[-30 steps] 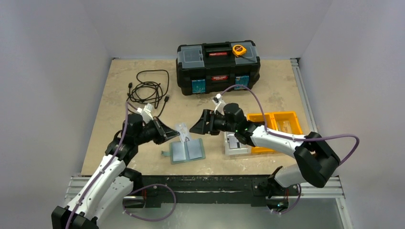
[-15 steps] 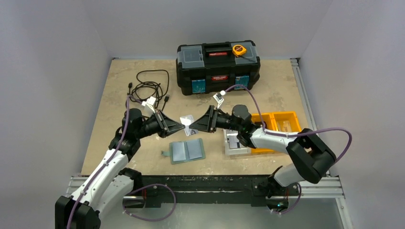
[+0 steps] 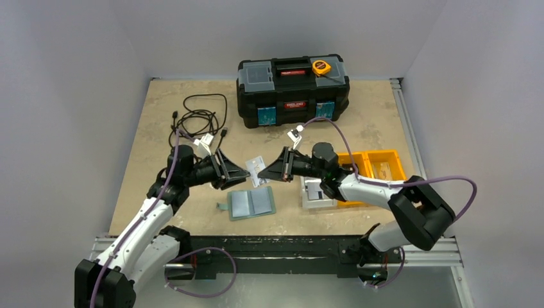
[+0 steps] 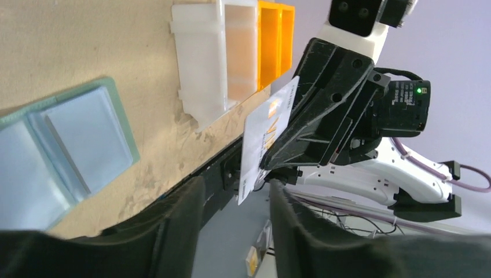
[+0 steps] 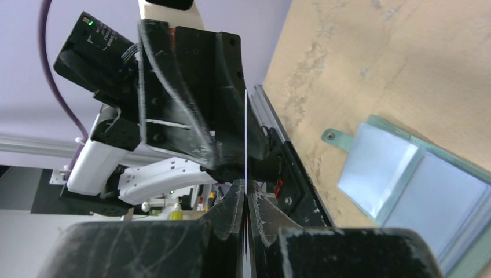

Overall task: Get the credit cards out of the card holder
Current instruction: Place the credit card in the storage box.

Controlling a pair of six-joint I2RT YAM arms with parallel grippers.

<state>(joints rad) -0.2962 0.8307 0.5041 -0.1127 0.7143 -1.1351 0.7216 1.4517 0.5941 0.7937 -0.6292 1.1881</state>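
Note:
The teal-green card holder point(image 3: 252, 202) lies open and flat on the table, its pale blue pockets point(image 4: 69, 145) facing up, also in the right wrist view point(image 5: 417, 185). Above it, in the air, a pale credit card point(image 3: 257, 168) with orange markings point(image 4: 267, 136) is pinched in my right gripper point(image 3: 264, 172), which is shut on it; the card shows edge-on point(image 5: 246, 133) between those jaws point(image 5: 246, 188). My left gripper point(image 3: 242, 172) faces it from the left with jaws open point(image 4: 236, 184), the card's lower corner just in front of the gap, touching neither finger.
A black toolbox point(image 3: 293, 90) with a yellow tape measure point(image 3: 321, 67) on its lid stands at the back. A coiled black cable point(image 3: 202, 119) lies back left. Orange bins point(image 3: 375, 167) and a white bin point(image 3: 316, 192) sit under the right arm.
The left gripper lifted the card from above the holder to meet the right gripper. The right jaws closed on the card; the left jaws opened.

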